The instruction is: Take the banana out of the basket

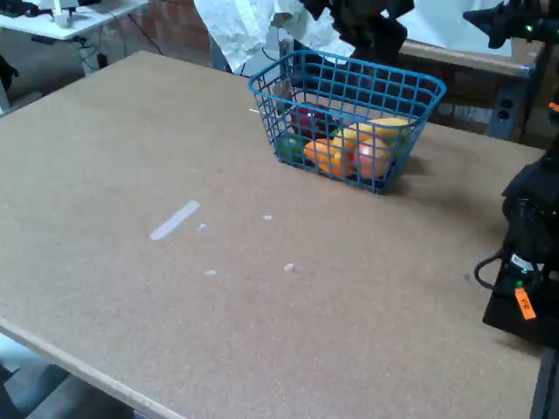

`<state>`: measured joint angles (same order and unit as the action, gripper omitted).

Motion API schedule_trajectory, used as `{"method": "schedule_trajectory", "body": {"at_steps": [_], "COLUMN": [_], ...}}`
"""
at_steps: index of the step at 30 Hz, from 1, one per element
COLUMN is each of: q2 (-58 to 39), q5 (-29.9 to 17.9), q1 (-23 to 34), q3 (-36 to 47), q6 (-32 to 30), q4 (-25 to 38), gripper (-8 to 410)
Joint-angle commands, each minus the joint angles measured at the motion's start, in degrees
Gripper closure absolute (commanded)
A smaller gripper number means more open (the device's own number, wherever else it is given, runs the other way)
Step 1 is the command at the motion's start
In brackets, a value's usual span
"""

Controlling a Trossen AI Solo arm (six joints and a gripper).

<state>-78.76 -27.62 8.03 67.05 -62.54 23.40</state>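
**Step in hand:** approach, as judged. The banana has not been lifted. A dark mass that is probably the claw hangs over the far rim of the basket, clear of the fruit. The top edge of the fixed view cuts it off, so I cannot tell whether its fingers are spread or closed. It carries nothing that can be seen.

**Worktop**: a broad brown board, bare and matt. It extends well below and to the left of the claw as the view shows it.

**Basket**: blue wire mesh, directly beneath the claw, standing upright near the worktop's far side.

**Banana**: inside the basket, below the claw and slightly right. It lies on top of the other fruit against the right-hand end.

**Other contents:** an orange fruit and a pinkish fruit sit lower, against the near wall. Darker red and green pieces lie to the left.

**Next move:** a descent through the open top, with the fingers placed across the banana's slim body and kept clear of the wire rim, followed by a straight lift.

**Surroundings:** black equipment with an orange tag stands far below and right of the claw. A strip of pale tape lies well below and left. Crumpled white sheeting hangs level with the claw, to its left.
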Motion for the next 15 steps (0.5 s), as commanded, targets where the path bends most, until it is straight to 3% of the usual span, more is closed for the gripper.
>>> {"method": "schedule_trajectory", "body": {"at_steps": [1, 8, 15], "q2": [-0.42, -0.42, -1.27], "q5": [-0.46, -0.09, 5.09], "q1": [1.81, 6.84, 12.92], "q3": [0.0, 0.0, 0.11], "q6": [-7.5, -9.53, -9.53], "q4": [0.94, 1.22, -0.09], "gripper": [182, 182, 182]}}
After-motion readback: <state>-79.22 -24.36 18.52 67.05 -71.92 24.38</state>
